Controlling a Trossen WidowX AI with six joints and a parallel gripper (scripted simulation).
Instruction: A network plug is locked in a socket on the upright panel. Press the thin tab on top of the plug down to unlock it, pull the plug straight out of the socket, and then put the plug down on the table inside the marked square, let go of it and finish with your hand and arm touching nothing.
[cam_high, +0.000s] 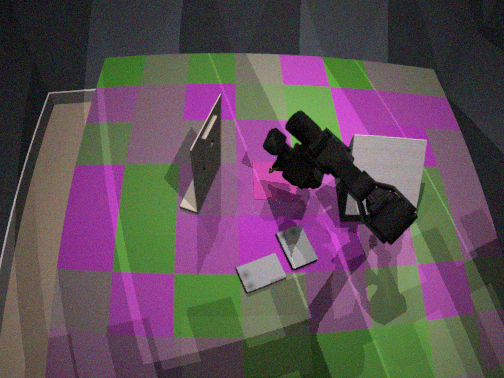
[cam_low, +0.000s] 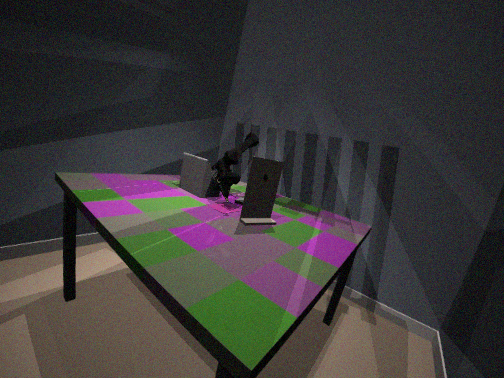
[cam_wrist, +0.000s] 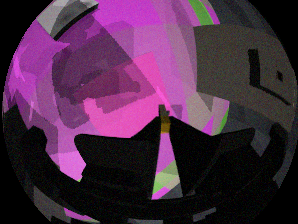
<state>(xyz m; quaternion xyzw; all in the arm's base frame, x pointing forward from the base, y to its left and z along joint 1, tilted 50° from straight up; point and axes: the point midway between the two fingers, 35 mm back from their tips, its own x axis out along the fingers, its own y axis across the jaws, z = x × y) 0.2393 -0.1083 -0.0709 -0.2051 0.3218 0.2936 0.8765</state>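
Fingertips of the gripper are pinching the small network plug, a dark piece with a yellowish part that pokes out beyond them. They point down toward the pink marked square, which lies below them in the top view; whether the plug touches it, I cannot tell. Beyond the tips, apart from them, stands the upright panel, its socket showing as a dark opening with no plug in it. Two flat grey slabs lie to one side of the fingers: a nearer one and a farther one. Behind the fingers, on the side away from the panel, stands a pale board, with the black arm reaching partly across it in the top view.
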